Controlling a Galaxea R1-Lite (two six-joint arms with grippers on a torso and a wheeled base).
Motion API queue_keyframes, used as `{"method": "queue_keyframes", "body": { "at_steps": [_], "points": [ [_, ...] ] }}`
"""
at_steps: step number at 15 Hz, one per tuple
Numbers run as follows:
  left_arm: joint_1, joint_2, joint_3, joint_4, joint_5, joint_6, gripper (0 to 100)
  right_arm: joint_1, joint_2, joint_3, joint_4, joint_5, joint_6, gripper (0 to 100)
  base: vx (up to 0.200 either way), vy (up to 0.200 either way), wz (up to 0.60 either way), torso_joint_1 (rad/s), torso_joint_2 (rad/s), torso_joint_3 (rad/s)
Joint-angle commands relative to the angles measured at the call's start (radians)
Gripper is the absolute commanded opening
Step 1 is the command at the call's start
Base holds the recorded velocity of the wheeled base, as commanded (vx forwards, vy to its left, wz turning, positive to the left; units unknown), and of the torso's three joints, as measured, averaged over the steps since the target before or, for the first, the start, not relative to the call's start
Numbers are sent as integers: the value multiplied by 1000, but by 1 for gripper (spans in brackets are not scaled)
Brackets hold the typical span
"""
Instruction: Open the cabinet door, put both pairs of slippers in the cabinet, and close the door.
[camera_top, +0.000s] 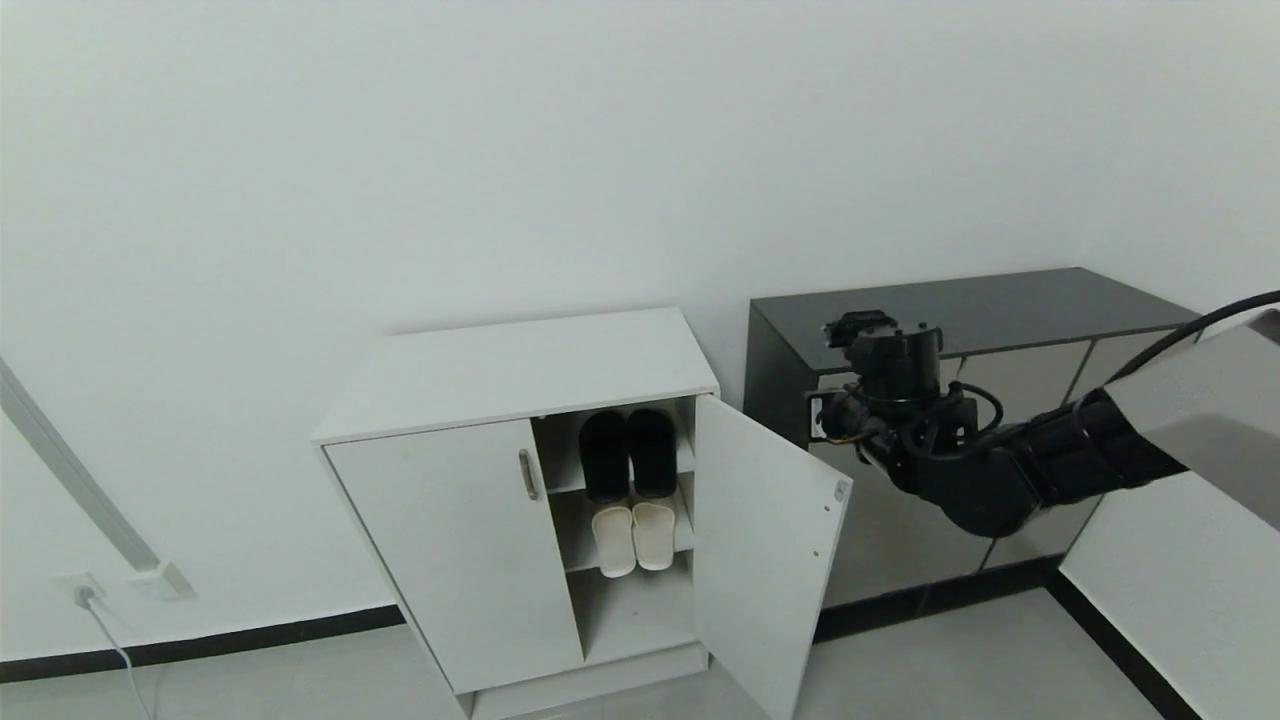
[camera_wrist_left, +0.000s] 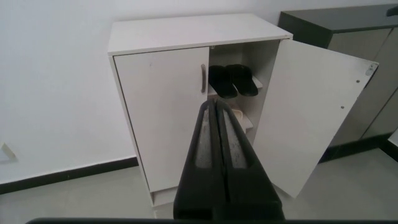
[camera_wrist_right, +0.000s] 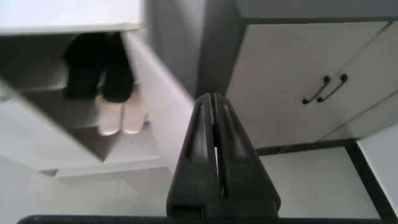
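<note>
The white cabinet (camera_top: 510, 370) stands against the wall with its right door (camera_top: 760, 540) swung open and its left door (camera_top: 450, 550) closed. A pair of black slippers (camera_top: 628, 452) lies on the upper shelf, and a pair of white slippers (camera_top: 633, 535) on the shelf below. My right gripper (camera_top: 820, 415) hangs just right of the open door's outer edge, a little above its top corner. In the right wrist view the right gripper (camera_wrist_right: 214, 98) is shut and holds nothing. The left gripper (camera_wrist_left: 214, 104) is shut too, empty, in front of the cabinet (camera_wrist_left: 186, 28), partly covering the white slippers (camera_wrist_left: 244, 118).
A dark sideboard (camera_top: 960, 310) with grey doors stands right of the cabinet, close behind the open door. A wall socket with a cable (camera_top: 80, 590) is low on the left. A white surface (camera_top: 1180, 560) fills the right foreground. Bare floor lies before the cabinet.
</note>
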Motion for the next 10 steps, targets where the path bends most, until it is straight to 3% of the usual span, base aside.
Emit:
{"method": "queue_keyframes", "body": {
  "at_steps": [1, 5, 10],
  "points": [
    [1, 1, 0, 0, 0, -1, 0, -57, 118, -138, 62, 29, 8, 0, 0, 0, 0, 0, 0, 0],
    [1, 1, 0, 0, 0, -1, 0, -96, 210, -254, 125, 64, 42, 0, 0, 0, 0, 0, 0, 0],
    [1, 1, 0, 0, 0, -1, 0, -118, 264, -276, 145, 75, 61, 0, 0, 0, 0, 0, 0, 0]
  ]
}}
